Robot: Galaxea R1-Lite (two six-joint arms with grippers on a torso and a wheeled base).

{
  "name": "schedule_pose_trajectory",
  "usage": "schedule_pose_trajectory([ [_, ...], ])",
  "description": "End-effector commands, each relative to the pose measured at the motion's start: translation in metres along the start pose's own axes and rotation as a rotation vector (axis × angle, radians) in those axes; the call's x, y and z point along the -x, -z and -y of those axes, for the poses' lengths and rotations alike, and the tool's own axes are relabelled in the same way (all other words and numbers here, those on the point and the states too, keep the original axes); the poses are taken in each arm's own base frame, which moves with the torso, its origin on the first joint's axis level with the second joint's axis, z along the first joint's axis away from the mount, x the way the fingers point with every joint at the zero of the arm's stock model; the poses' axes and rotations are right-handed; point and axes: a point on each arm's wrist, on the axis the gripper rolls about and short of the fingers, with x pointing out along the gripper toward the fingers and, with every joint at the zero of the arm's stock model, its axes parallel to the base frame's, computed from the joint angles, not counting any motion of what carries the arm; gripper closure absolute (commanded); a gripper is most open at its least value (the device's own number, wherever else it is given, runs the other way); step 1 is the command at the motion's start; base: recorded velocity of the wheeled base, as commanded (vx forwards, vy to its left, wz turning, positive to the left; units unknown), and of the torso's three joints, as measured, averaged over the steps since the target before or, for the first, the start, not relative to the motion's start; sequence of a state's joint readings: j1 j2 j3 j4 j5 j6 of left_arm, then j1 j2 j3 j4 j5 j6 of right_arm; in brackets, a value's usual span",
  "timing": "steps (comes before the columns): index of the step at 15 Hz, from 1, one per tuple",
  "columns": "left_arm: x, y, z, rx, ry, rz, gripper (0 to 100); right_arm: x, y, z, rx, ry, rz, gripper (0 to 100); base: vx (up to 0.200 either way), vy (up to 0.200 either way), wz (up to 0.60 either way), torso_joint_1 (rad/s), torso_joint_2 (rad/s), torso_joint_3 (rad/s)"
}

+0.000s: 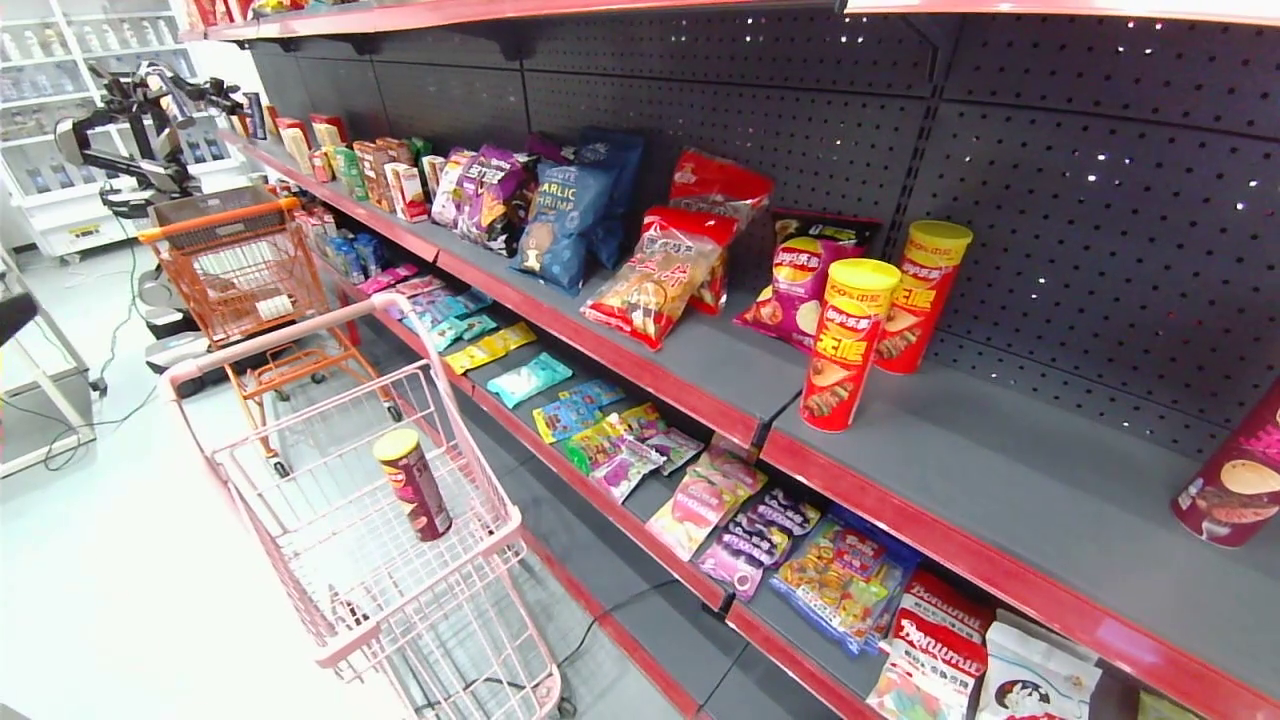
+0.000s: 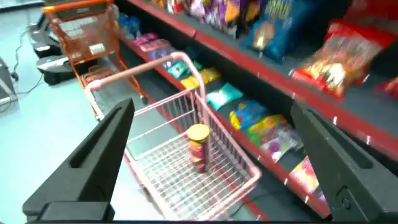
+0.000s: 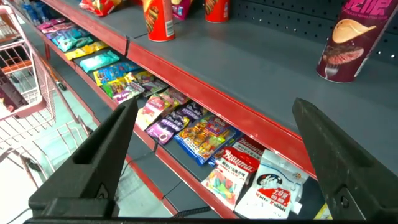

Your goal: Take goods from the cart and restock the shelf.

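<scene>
Restocking, judged near its end. One yellow-lidded can [image 1: 412, 483] stands upright in the pink cart [image 1: 290, 335], apparently the last item to move. Two red cans [image 1: 848, 345] and a dark red can [image 1: 1235, 480] already stand on the middle shelf [image 1: 1000, 480]. The left gripper [image 2: 211, 109], jaws apart and empty, faces the cart. The right gripper [image 3: 214, 106], likewise spread and empty, faces the shelf front.

cart [image 1: 330, 560]: pink-coated wire metal | shelf [image 1: 1000, 480]: matt grey | snack bags [image 1: 650, 285]: glossy
</scene>
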State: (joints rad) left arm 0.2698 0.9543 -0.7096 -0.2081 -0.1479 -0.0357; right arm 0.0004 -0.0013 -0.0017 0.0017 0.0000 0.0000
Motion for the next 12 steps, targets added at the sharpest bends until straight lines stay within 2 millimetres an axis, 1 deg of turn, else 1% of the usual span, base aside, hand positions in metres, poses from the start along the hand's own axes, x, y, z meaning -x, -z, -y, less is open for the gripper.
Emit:
schedule_pose_trajectory([
  [1,-0.082,0.019,-0.077,-0.081,0.046,-0.16,0,0.0,0.0,0.0,0.0,-0.001,-0.001,0,0.0,0.0,0.0,0.0,0.0,0.0],
  [2,-0.091,0.038,-0.101,-0.108,0.031,-0.221,0,0.0,0.0,0.0,0.0,-0.001,-0.001,0,0.0,0.0,0.0,0.0,0.0,0.0],
  [3,-0.091,0.038,-0.101,-0.108,0.031,-0.221,0,0.0,0.0,0.0,0.0,-0.001,-0.001,0,0.0,0.0,0.0,0.0,0.0,0.0],
  [4,-0.107,0.066,-0.126,-0.107,0.018,-0.272,0,0.0,0.0,0.0,0.002,-0.001,-0.001,0,0.0,0.0,0.0,0.0,0.0,0.0],
  [6,-0.132,0.106,-0.144,-0.077,0.041,-0.289,0,0.0,0.0,0.0,0.002,-0.001,-0.001,0,0.0,0.0,0.0,0.0,0.0,0.0],
  [7,-0.15,0.132,-0.158,-0.075,0.044,-0.289,0,0.0,0.0,0.0,0.003,-0.001,-0.001,0,0.0,0.0,0.0,0.0,0.0,0.0],
  [8,-0.164,0.152,-0.168,-0.077,0.042,-0.287,0,0.0,0.0,0.0,0.005,-0.003,-0.001,0,0.0,0.0,0.0,0.0,0.0,0.0],
  [9,-0.17,0.162,-0.172,-0.081,0.043,-0.282,0,0.0,0.0,0.0,0.005,-0.003,-0.001,0,0.0,0.0,0.0,0.0,0.0,0.0],
  [10,-0.189,0.196,-0.179,-0.09,0.061,-0.268,0,0.0,0.0,0.0,0.006,-0.003,-0.001,0,0.0,0.0,0.0,0.0,0.0,0.0],
  [11,-0.2,0.213,-0.174,-0.1,0.103,-0.241,0,0.0,0.0,0.0,0.006,-0.003,-0.001,0,0.0,0.0,0.0,0.0,0.0,0.0],
  [12,-0.203,0.216,-0.172,-0.101,0.117,-0.232,0,0.0,0.0,0.0,0.006,-0.003,-0.001,0,0.0,0.0,0.0,0.0,0.0,0.0],
])
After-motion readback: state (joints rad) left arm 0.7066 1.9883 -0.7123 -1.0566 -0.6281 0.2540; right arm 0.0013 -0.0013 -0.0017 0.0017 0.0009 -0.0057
